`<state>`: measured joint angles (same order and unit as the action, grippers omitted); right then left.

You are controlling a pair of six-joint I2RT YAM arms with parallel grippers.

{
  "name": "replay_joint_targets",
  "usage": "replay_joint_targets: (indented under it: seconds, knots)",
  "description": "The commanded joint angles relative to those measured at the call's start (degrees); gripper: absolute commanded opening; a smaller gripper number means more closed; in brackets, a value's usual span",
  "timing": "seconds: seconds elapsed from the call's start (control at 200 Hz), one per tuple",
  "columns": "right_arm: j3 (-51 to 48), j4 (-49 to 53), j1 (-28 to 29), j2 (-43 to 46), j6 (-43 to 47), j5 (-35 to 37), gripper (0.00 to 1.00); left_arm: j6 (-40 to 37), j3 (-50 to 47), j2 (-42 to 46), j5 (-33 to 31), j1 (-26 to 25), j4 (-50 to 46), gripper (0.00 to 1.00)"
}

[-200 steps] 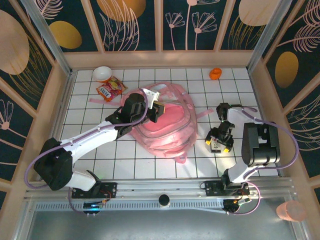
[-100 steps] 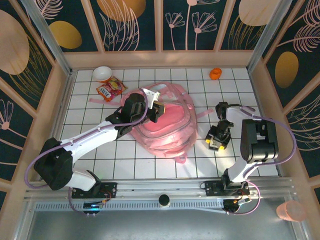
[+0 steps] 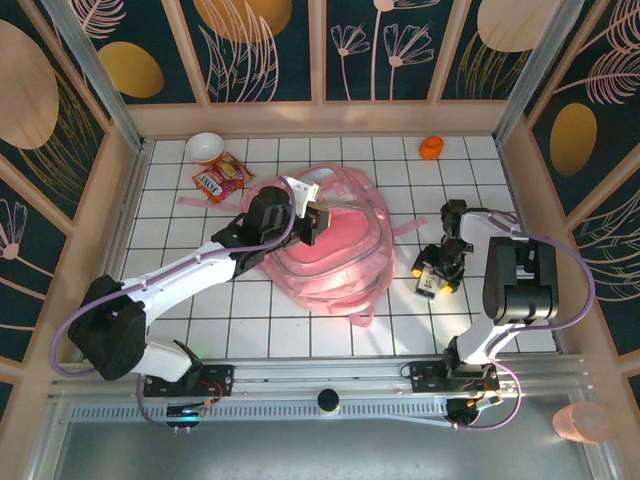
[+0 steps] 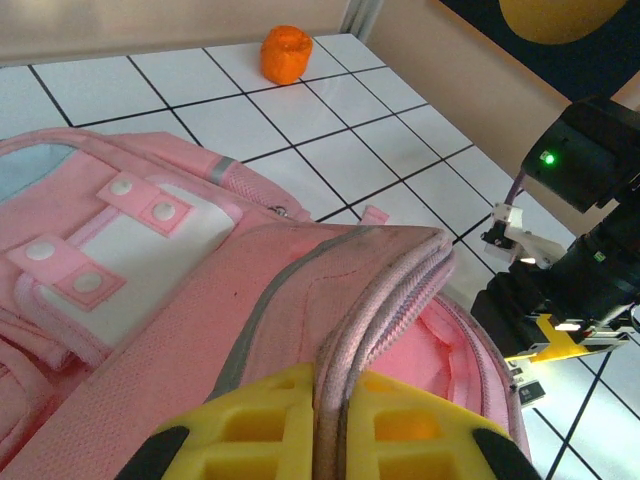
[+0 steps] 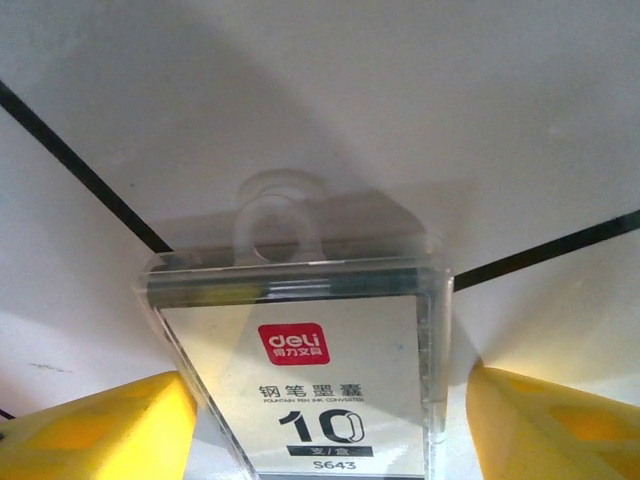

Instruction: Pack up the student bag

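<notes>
The student bag (image 3: 335,262) is a big pink backpack lying mid-table with its top flap lifted. My left gripper (image 3: 318,222) is shut on the flap's piped edge; in the left wrist view that edge (image 4: 385,300) runs straight between the yellow fingers (image 4: 250,425) of the left gripper (image 4: 340,410). To the bag's right a small clear plastic box (image 3: 429,284) lies on the tiles, white card inside with a red logo (image 5: 310,385). My right gripper (image 3: 438,277) is low over it and open, one yellow finger on each side (image 5: 545,425), with a gap at the right one.
An orange lump (image 3: 431,147) sits at the far right, also in the left wrist view (image 4: 286,53). A white bowl (image 3: 205,148) and a red snack packet (image 3: 222,179) lie at the far left. Wooden walls ring the tiled table (image 3: 300,330).
The right gripper and the clear box under it have shifted slightly toward the far side. The left arm and the bag flap have stayed put.
</notes>
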<state>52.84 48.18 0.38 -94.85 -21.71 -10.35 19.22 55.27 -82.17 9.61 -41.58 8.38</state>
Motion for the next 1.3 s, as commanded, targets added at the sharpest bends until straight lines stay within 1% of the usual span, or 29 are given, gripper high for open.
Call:
replay_joint_targets:
  seconds: [0.0, 0.06, 0.125, 0.335, 0.455, 0.586, 0.741, 0.801, 0.871, 1.096, 1.296]
  knots:
    - [-2.4, -4.0, -0.2, -1.1, 1.2, -1.1, 0.63, 2.0, 1.9, 0.7, 0.1, 0.1, 5.9, 0.0]
    - [-3.1, -4.4, -0.2, -0.7, 1.0, -0.8, 0.57, 2.2, 2.0, 0.6, 0.4, 0.1, 5.9, 0.0]
    - [-3.4, -4.5, -0.1, 0.8, 0.7, -0.4, 0.54, 2.4, 2.2, 0.5, 0.6, 0.1, 5.9, 0.0]
    - [-3.6, -6.1, -0.1, 8.6, -1.2, -0.2, 0.52, 3.1, 2.6, 0.8, 0.3, 0.1, 5.9, 0.0]
    - [-4.8, -9.8, 0.0, 15.0, -3.0, -2.5, 0.52, 3.5, 2.5, 1.3, -0.1, 0.1, 5.9, 0.0]
    - [-7.1, -15.3, 0.0, 22.2, -6.9, -6.9, 0.5, 4.1, 2.2, 2.0, -0.9, 0.1, 6.0, 0.0]
    - [-8.8, -19.0, 0.6, 27.0, -11.9, -10.8, 0.47, 4.6, 2.1, 2.5, -2.3, 0.1, 6.0, 0.0]
    - [-9.2, -19.7, 1.7, 28.1, -13.5, -12.6, 0.47, 4.9, 2.1, 2.5, -2.7, 0.1, 6.1, 0.0]
    - [-8.7, -18.8, 3.3, 28.9, -15.2, -12.8, 0.47, 5.2, 2.1, 2.6, -2.9, 0.2, 6.1, 0.0]
    - [-7.5, -16.2, 10.5, 32.4, -23.5, -15.6, 0.46, 6.4, 2.0, 2.9, -4.6, 0.2, 6.0, 0.0]
    - [-3.5, -10.1, 16.2, 36.1, -31.6, -16.3, 0.46, 7.4, 1.8, 3.4, -6.7, 0.2, 6.1, 0.0]
